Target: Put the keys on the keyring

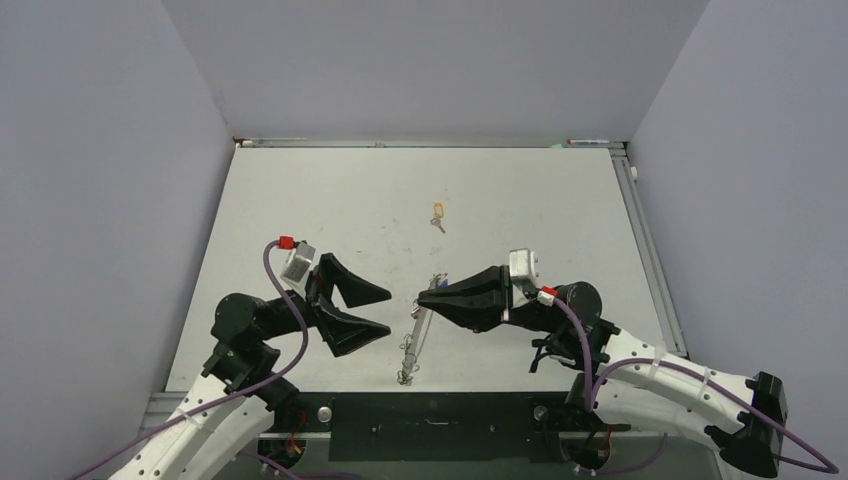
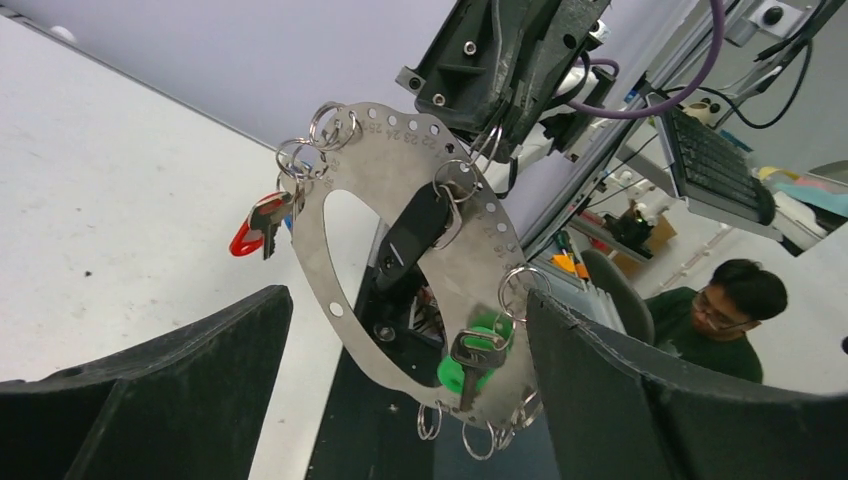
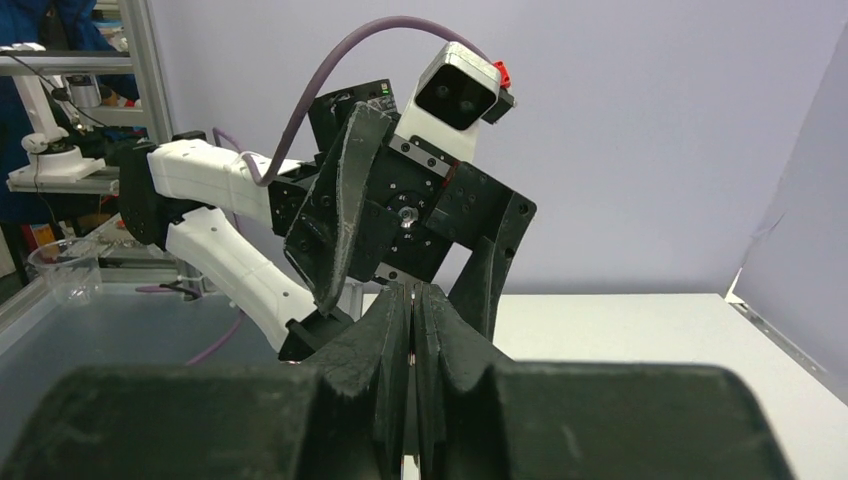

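Slippage worries us: from above, our right gripper (image 1: 428, 297) pinches the large flat silver oval keyring (image 1: 412, 345) by its edge, so a nudge could swing or drop it. Our left gripper (image 1: 385, 311) gapes beside it, and a yellow-tagged silver key (image 1: 437, 216) lies well apart on the white table (image 1: 300, 200). Left wrist alone shows a red-tagged key (image 2: 250, 232) and a green-tagged key (image 2: 468, 362) hanging on it. Right wrist shows fingers (image 3: 390, 360) pressed together, with our open left gripper behind them.
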You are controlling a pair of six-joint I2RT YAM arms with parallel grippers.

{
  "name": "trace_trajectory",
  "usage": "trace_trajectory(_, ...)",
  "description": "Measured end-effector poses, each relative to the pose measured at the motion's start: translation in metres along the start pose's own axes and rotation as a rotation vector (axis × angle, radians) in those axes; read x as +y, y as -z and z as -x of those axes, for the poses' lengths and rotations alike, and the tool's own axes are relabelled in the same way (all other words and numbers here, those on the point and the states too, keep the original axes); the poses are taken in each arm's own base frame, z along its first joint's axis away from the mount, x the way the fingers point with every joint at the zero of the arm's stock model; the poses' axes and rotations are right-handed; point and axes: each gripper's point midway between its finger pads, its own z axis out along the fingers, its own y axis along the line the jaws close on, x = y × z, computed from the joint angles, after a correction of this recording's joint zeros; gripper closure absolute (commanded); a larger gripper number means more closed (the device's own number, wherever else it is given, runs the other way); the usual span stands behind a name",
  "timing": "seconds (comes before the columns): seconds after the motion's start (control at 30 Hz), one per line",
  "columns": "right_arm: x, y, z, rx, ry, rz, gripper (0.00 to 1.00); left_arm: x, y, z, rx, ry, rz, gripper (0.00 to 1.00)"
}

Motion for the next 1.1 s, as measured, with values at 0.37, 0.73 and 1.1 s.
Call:
trace_trajectory(0.37, -0.004, -0.009, -0.007, 0.042, 0.027, 0.012, 0.95, -0.019, -0.007, -0.004, 0.006, 0.103, -0.079, 0.19)
trace_trajectory(0.73, -0.006, -0.008, -0.01, 0.054, 0.031, 0.008, 0.95, -0.012, -0.019, -0.033, 0.107, 0.16, -0.053, 0.32)
trace_trajectory(1.1, -0.011, -0.008, -0.013, 0.067, 0.045, -0.018, 0.95, -0.005, -0.025, -0.038, 0.14, 0.146, 0.0, 0.41)
